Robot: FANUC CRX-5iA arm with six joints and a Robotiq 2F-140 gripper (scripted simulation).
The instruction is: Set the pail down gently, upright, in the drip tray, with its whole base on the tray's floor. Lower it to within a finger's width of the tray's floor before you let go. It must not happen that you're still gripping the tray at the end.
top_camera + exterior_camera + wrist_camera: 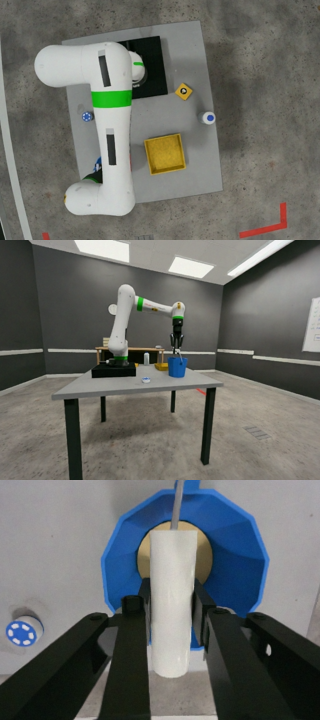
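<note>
The blue pail point(177, 366) stands upright on the grey table near its front right corner. In the wrist view I look straight down into the pail point(185, 565), with its white handle grip point(171, 600) raised above the mouth. My gripper point(169, 592) is shut on this white grip, one black finger on each side. In the side view the gripper point(176, 350) hangs straight above the pail. In the top view the arm hides the pail, apart from a blue sliver point(97, 163). The yellow drip tray point(164, 153) sits open on the table, right of the arm, apart from the pail.
A small blue-and-white cap point(87, 116) lies on the table left of the arm; it also shows in the wrist view point(24, 631). A white bottle with a blue cap point(206, 117) stands near the right edge. A small yellow block point(183, 91) lies by the black robot base point(148, 67).
</note>
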